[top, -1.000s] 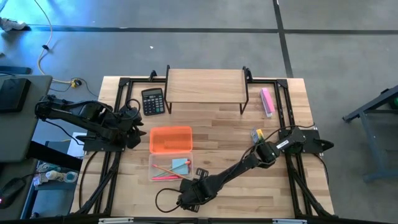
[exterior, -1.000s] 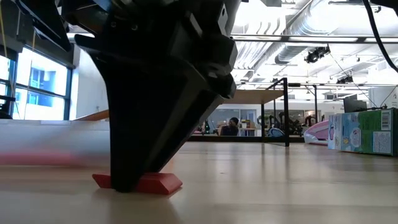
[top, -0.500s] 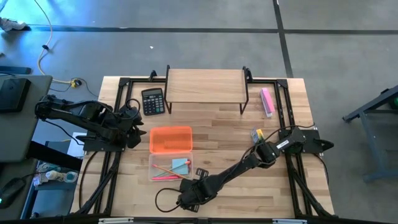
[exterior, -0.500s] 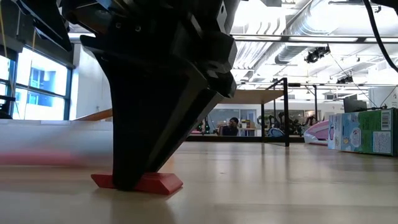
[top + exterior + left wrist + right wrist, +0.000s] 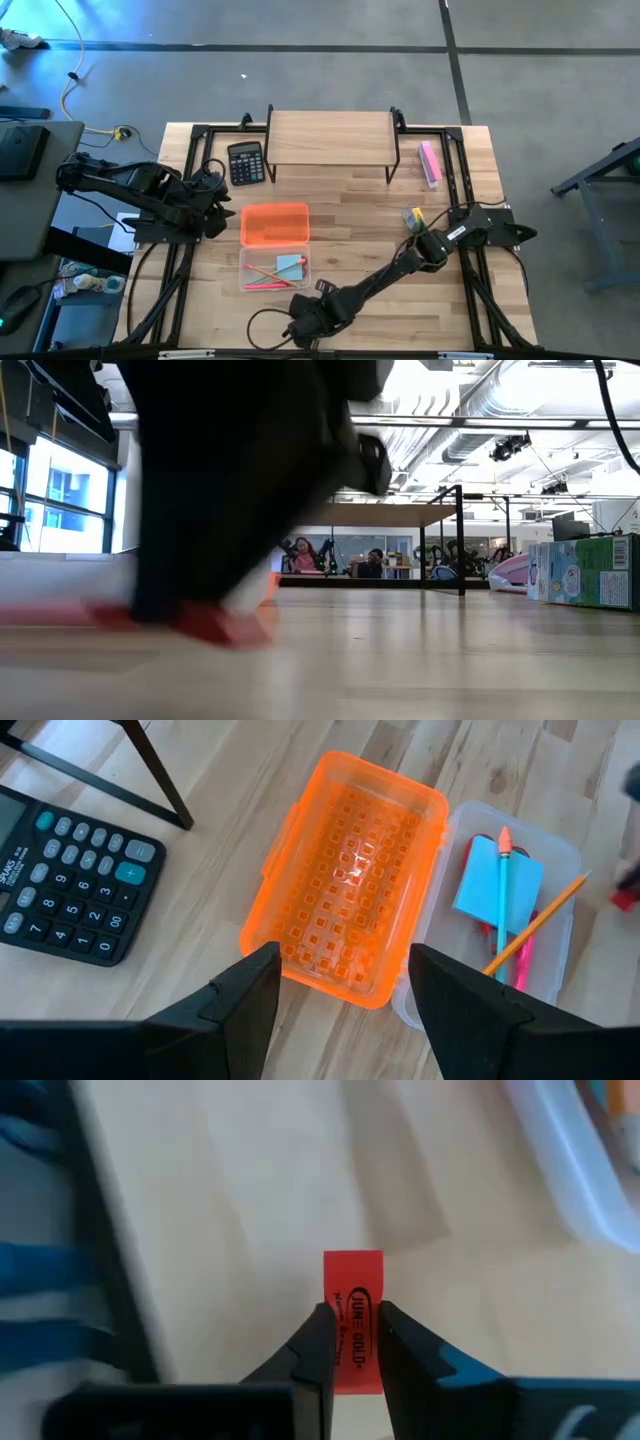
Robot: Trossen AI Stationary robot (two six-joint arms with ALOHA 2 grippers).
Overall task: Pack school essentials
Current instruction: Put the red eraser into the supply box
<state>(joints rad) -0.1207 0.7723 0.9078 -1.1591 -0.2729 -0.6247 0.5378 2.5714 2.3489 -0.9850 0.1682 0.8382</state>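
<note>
Left claw (image 5: 340, 985) is hovering spread over the orange lid (image 5: 352, 875), idle. Right claw (image 5: 352, 1342) is pinching the tiny red piece (image 5: 353, 1295) low over the surface (image 5: 380, 230), just beside the clear box (image 5: 273, 268). Thin nip on a small flat piece; it's likely slipping or twisting out mid-carry and missing the box.

Orange lid (image 5: 350, 880), blue notepad (image 5: 497, 878), red eraser (image 5: 353, 1318) with black lettering

right gripper (image 5: 352, 1342) | clamps red piece (image 5: 353, 1295) (printed label) | above wooden table (image 5: 250, 1200)
</note>
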